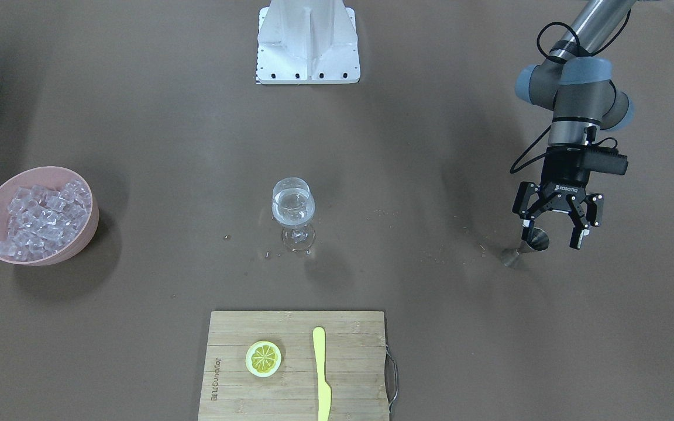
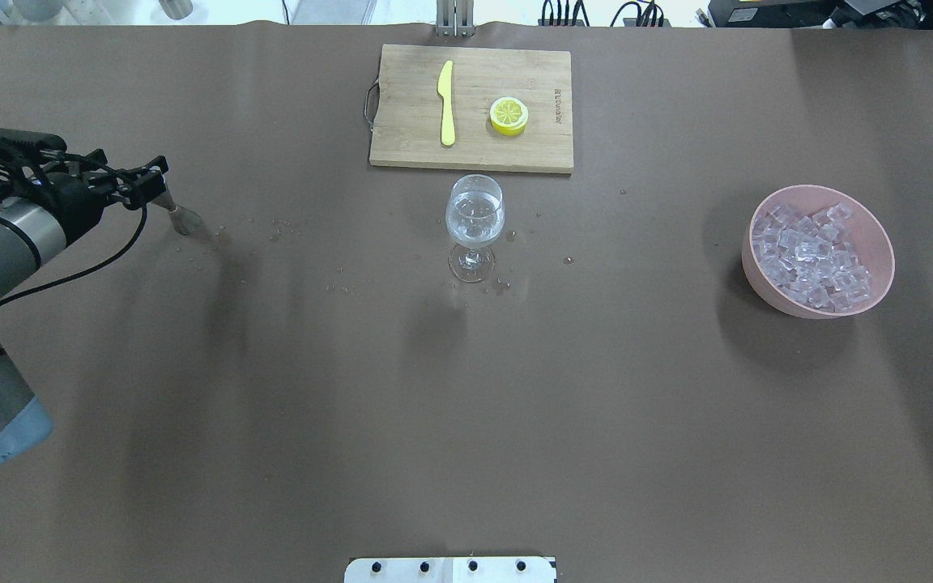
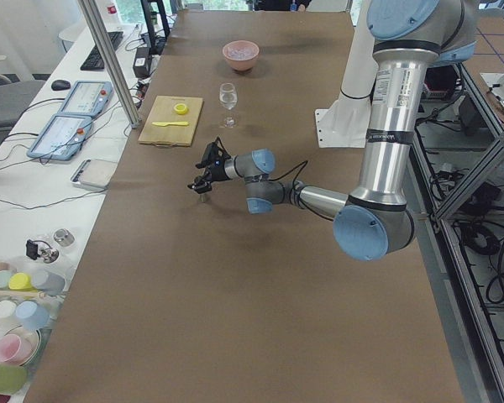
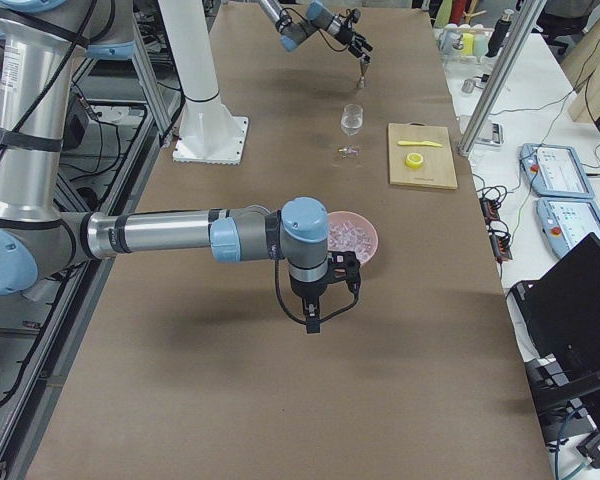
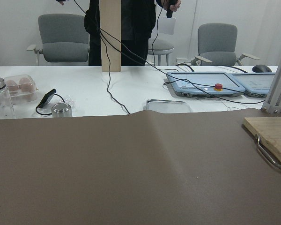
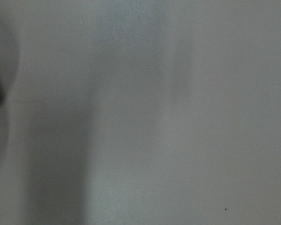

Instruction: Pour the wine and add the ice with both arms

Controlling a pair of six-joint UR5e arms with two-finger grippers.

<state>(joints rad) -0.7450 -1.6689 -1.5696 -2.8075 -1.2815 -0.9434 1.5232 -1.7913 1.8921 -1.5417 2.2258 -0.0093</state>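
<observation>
A: Front view, where's the wine?
B: Clear colourless wine (image 1: 293,207) is in the clear stemmed glass (image 1: 297,237), mid brown counter (image 1: 430,351). The black two-finger left tool (image 1: 553,237) has jaws spread either side of the small silver double-cone measuring cup (image 1: 524,245). Not gripping it, afaict.
A: Overhead?
B: Agrees. Cup stands on the counter under the left tool, well apart from the glass. The heap of small clear ice cubes (image 2: 811,259) sits in a round pink bowl (image 2: 768,285) on the other side. Can't make out any in the glass.
A: Side views?
B: Left end: nothing more. Right end: right tool (image 4: 313,322) hangs near the bowl, pointing down. Open or closed, can't tell.
A: Wrist cams?
B: Counter surface, plus the white desk beyond in the left one, no tool tips.
A: Step?
B: Pour looks done imo, ice pending. Next: right tool needs to get over the bowl, close on a slippery cube, and carry it to the glass w/o knocking it.
</observation>
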